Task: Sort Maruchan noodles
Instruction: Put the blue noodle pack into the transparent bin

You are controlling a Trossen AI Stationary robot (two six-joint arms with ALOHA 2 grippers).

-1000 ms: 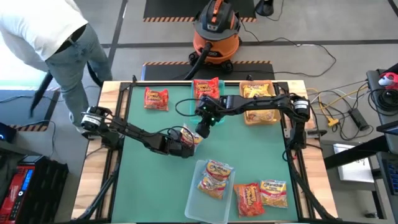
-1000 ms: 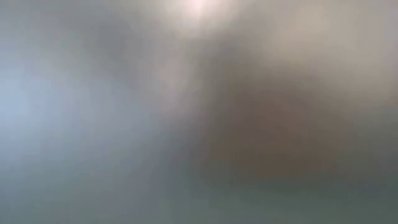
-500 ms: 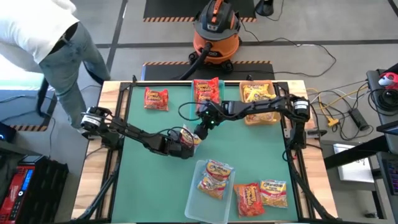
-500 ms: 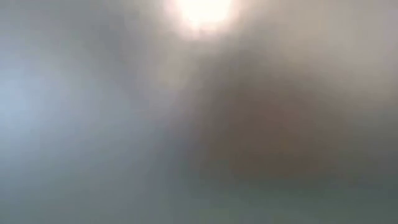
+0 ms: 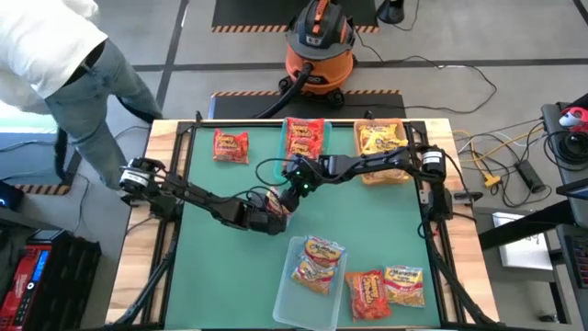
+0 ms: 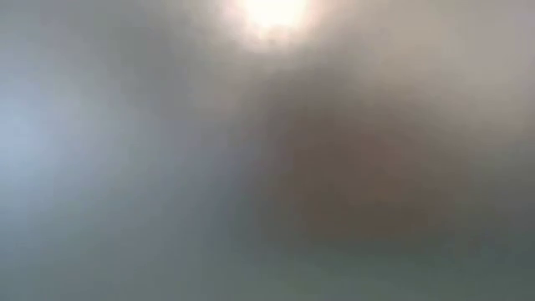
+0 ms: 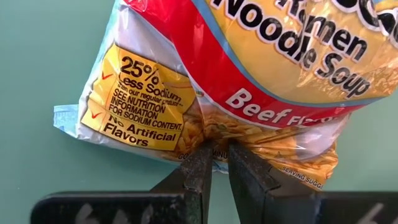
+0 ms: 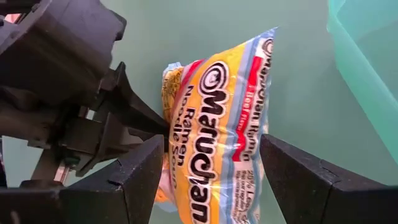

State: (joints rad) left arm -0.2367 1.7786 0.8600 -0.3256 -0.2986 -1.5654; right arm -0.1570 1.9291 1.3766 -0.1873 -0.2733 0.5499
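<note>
A yellow Maruchan noodle packet with a red band (image 7: 261, 68) is held over the middle of the green mat, with my left gripper (image 7: 214, 155) shut on it; the high view shows that gripper (image 5: 269, 211) at the mat's centre. My right gripper (image 8: 211, 142) reaches in from the far right, open. Its two fingers stand on either side of the same packet (image 8: 217, 93), and I cannot see them touch it. In the high view that gripper (image 5: 296, 181) hangs just beyond the packet (image 5: 278, 197). The low view is a blur. My left gripper pinches the packet's long side edge (image 7: 214, 138), about midway along that edge, between its two fingers. The fingers slant down from the table's left. The packet stands out beyond the fingertips, printed face up; whether its far end rests on the mat I cannot tell.
At the far edge stand a teal bin (image 5: 285, 154) with two red packets and a tan bin (image 5: 397, 175) with yellow packets. A red packet (image 5: 231, 145) lies far left. A clear bin (image 5: 292, 303) and two loose packets (image 5: 386, 288) sit near. A person stands far left.
My right gripper has come down and toward the table's near left, closing in on the packet in my left gripper, and has rolled a little. The person beside the table has shifted.
</note>
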